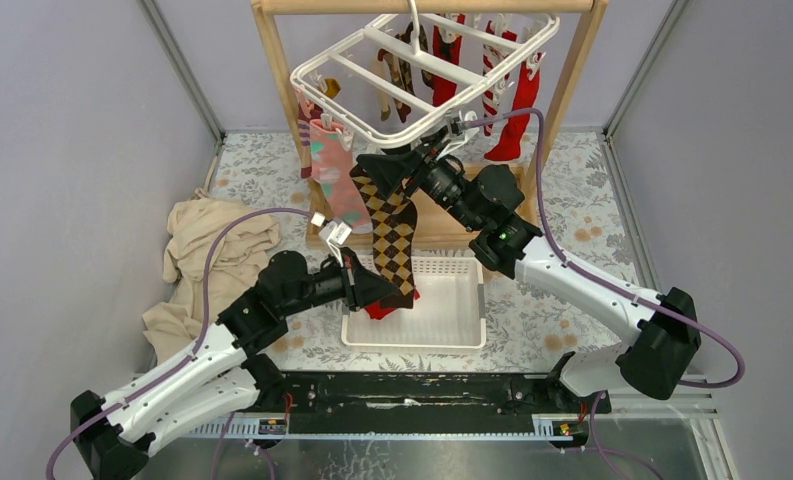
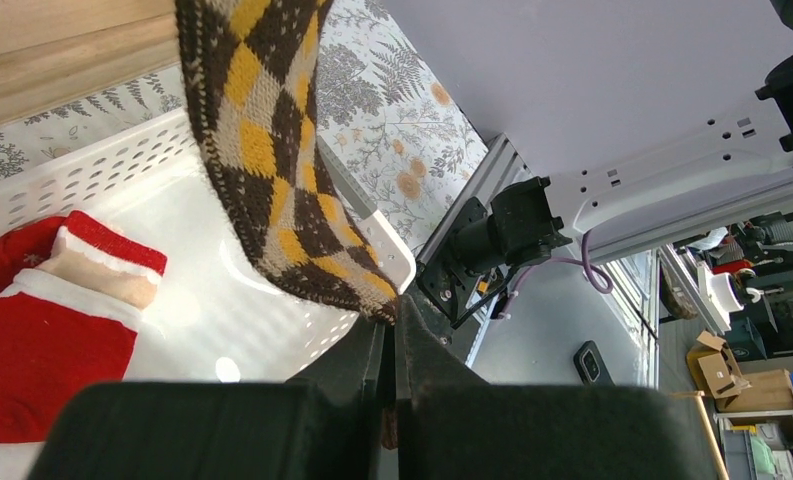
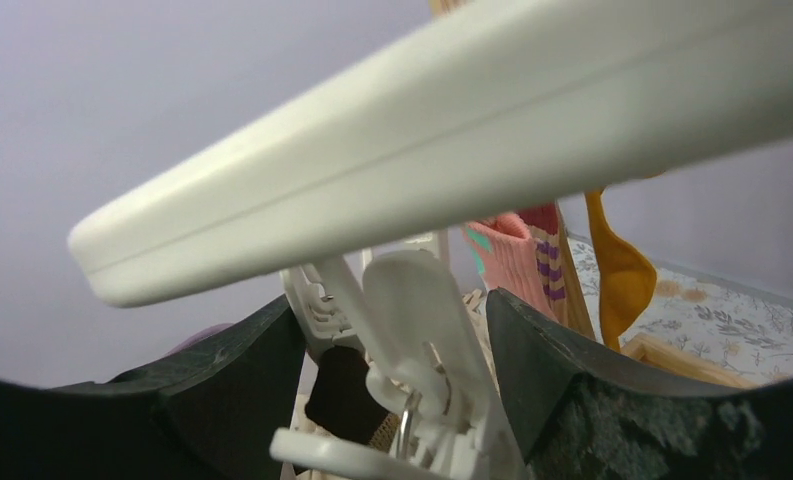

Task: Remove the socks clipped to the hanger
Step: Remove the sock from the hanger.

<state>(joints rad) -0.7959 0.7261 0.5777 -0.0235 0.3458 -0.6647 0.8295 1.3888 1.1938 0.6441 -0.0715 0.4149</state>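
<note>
The white grid hanger hangs from a wooden rack. A brown-black argyle sock hangs from a front clip, with its toe over the basket. My left gripper is shut on that sock's toe; the left wrist view shows the argyle sock pinched at my fingertips. My right gripper is open at the sock's top. In the right wrist view its jaws straddle the white clip under the hanger bar. A pink patterned sock, red socks and a mustard sock stay clipped.
A white perforated basket in front of the rack holds a red sock with white trim. The wooden rack's post stands left of the hanger. A beige cloth pile lies on the left of the floral table cover.
</note>
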